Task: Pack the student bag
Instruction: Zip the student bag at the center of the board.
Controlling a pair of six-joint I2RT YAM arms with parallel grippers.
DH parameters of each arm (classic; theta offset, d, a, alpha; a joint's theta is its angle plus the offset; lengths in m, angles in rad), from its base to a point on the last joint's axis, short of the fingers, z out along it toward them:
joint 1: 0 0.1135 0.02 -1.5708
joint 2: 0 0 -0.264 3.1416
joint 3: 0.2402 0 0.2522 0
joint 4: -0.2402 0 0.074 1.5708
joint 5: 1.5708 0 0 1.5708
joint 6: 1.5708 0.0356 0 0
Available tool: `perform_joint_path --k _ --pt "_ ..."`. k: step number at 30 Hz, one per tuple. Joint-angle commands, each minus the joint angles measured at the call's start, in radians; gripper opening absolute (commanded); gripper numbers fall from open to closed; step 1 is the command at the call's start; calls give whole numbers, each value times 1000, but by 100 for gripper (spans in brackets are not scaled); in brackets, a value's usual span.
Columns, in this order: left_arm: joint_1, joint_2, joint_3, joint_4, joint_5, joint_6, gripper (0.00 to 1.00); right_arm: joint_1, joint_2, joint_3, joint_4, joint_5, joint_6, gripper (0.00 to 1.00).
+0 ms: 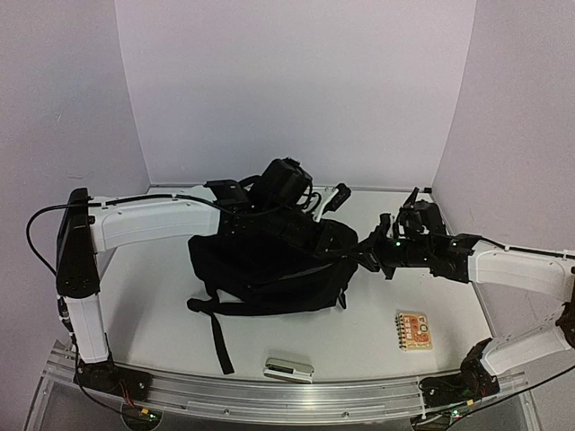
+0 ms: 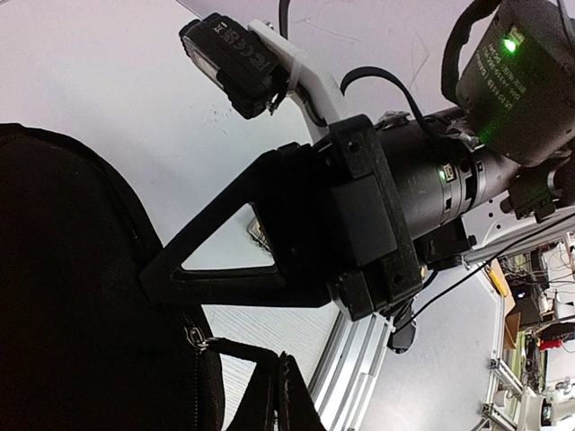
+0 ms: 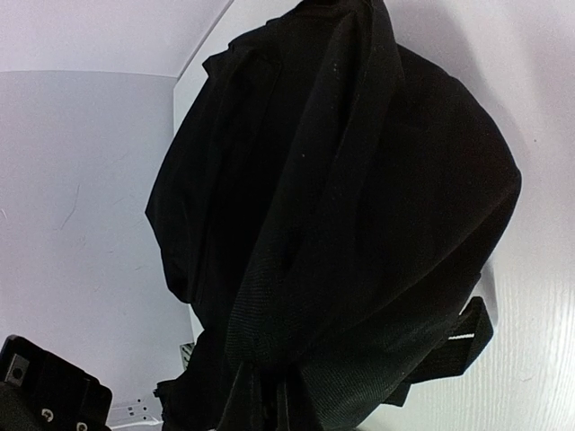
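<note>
The student bag [image 1: 269, 265], a large soft black backpack, lies slumped in the middle of the table with its straps [image 1: 216, 332] trailing toward the near edge. My left gripper [image 1: 283, 220] reaches across the bag to its right end. In the left wrist view the left gripper [image 2: 283, 400] is shut on the black cord tab of the zipper pull [image 2: 193, 338]. My right gripper [image 1: 367, 254] meets the bag's right side. In the right wrist view this gripper [image 3: 278, 404] is shut on bunched fabric of the bag [image 3: 359, 180], which fills most of that view.
An orange spiral notebook [image 1: 413, 329] lies at the front right. A small silver-white box [image 1: 288, 368] rests near the front edge by the aluminium rail [image 1: 359, 400]. Walls close in at the back and both sides. The right arm's wrist [image 2: 359, 215] hangs close to the left gripper.
</note>
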Motion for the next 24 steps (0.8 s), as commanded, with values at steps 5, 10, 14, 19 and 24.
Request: perform_joint_path --k 5,10,14,19,24 --pt "-7 -229 -173 62 -41 57 0 -78 -27 -4 10 155 -5 0" --pt "-6 -350 -304 69 -98 35 0 -135 -27 -18 9 167 -23 0" --pt "-7 -415 -365 68 -127 20 0 -148 -5 -17 11 183 -30 0" --pt "-7 -453 -389 49 -147 13 0 -166 8 -10 12 216 -40 0" --pt "-7 -439 -387 71 -151 2 0 -169 25 13 32 190 -78 0"
